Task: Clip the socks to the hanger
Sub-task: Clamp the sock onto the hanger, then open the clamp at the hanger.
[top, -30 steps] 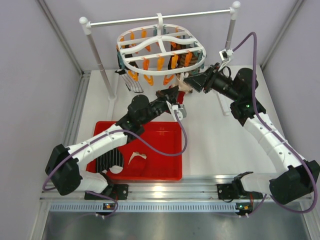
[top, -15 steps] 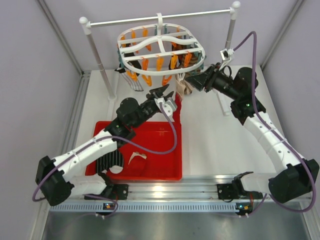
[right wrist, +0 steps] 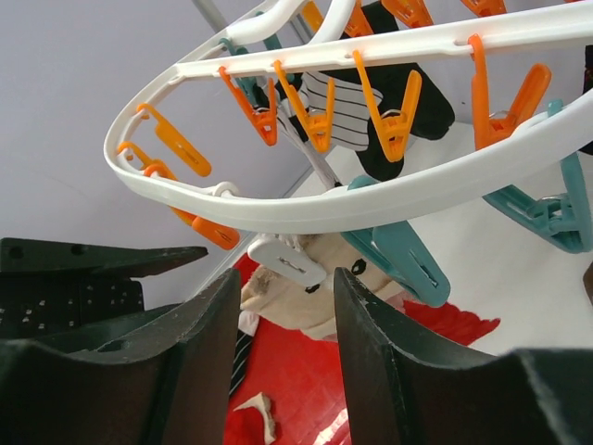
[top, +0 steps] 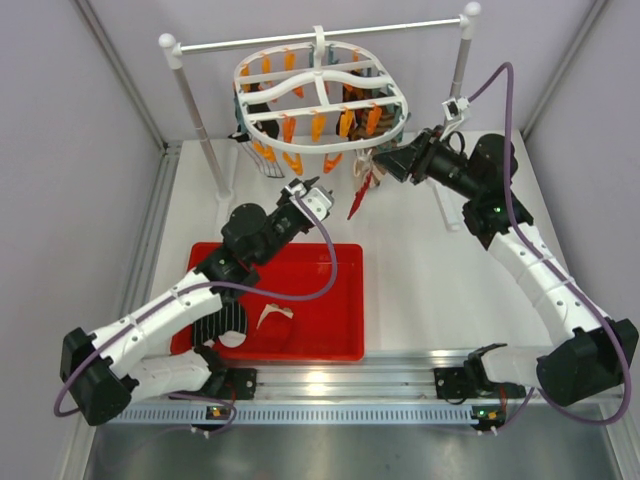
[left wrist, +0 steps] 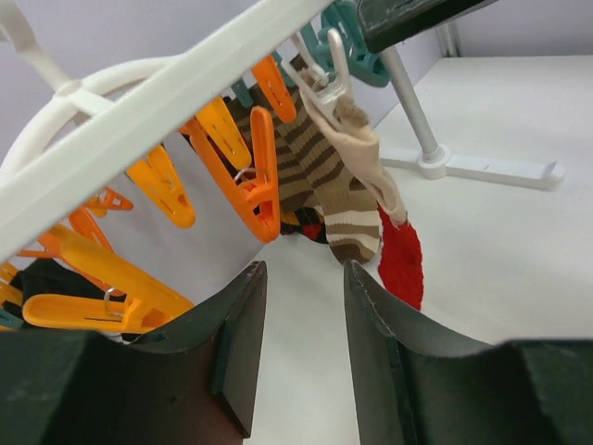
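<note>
hanger (left wrist: 157,107): from the left wrist two stretches of white frame show, a curved one behind a straight one running off the left and top edges.
dark red sock (left wrist: 400,264): its top sits behind the beige sock (left wrist: 357,153); what grips it, I can't make out.
black striped sock (top: 222,325): in the red tray (top: 340,345), half covered by the left arm (top: 170,300).
right jaws: tips lost among the clips (top: 320,126) from above; whether they pinch the white clip (right wrist: 285,260), I can't tell.
</note>
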Controlling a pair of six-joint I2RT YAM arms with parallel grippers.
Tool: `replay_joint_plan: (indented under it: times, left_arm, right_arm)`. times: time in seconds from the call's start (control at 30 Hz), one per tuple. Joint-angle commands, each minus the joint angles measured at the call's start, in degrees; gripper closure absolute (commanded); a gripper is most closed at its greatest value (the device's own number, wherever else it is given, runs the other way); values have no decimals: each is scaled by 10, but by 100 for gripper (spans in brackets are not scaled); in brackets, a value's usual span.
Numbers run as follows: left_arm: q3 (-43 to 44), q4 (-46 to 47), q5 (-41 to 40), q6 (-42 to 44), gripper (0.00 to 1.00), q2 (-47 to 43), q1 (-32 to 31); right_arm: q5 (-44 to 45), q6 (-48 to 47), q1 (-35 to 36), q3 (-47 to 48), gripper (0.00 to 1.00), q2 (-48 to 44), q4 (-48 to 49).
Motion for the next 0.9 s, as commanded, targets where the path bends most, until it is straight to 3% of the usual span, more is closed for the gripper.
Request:
replay_joint_plan:
  times: [0.0, 0.1, 0.37, 0.6, 0.87]
  left_arm:
    - [19, 29, -49, -31, 56, 17, 2]
    - [26, 49, -80, -33, 54, 33, 2]
    - [29, 102, -63, -33, 48, 61, 23]
    - [55, 113, 23, -115, 46, 77, 86]
    - [61, 122, 150, -148, 47, 85, 104]
  right_arm:
    - [0, -9, -9, 23, 55, -7, 15]
    - [-3, -13, -10, 24, 55, -7, 15]
    - [-16, -12, -18, 25, 55, -7, 15]
    - [-25, -9, -25, 29, 55, -1, 16]
    - [-43, -7, -30, 32, 55, 5, 21]
